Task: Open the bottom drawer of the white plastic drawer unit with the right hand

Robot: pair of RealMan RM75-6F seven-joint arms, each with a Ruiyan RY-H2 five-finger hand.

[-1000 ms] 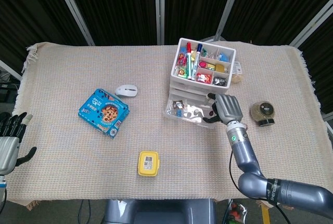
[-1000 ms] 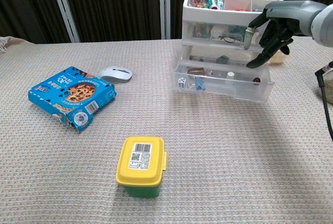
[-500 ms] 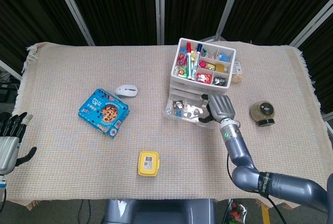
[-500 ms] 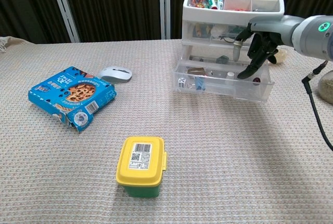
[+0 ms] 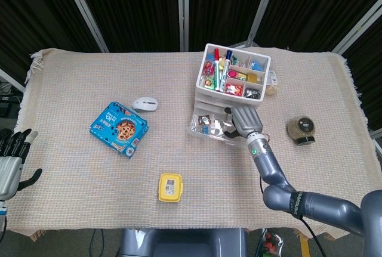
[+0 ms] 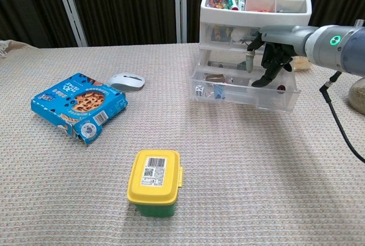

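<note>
The white plastic drawer unit stands at the back right, its top tray full of pens and small items. Its bottom drawer is pulled out toward me, showing small bits inside. My right hand hangs over the open drawer's right part, thumb and fingers pointing down and apart, holding nothing. It is close to the unit's front; I cannot tell whether it touches. My left hand is held above the table's left edge with fingers spread, seen only in the head view.
A blue cookie box and a white mouse lie to the left. A yellow-lidded container sits near the front. A round jar stands right of the drawer unit.
My right hand has slid a little leftward over the drawer's right part. The drawer stays pulled out. The left hand has not moved.
</note>
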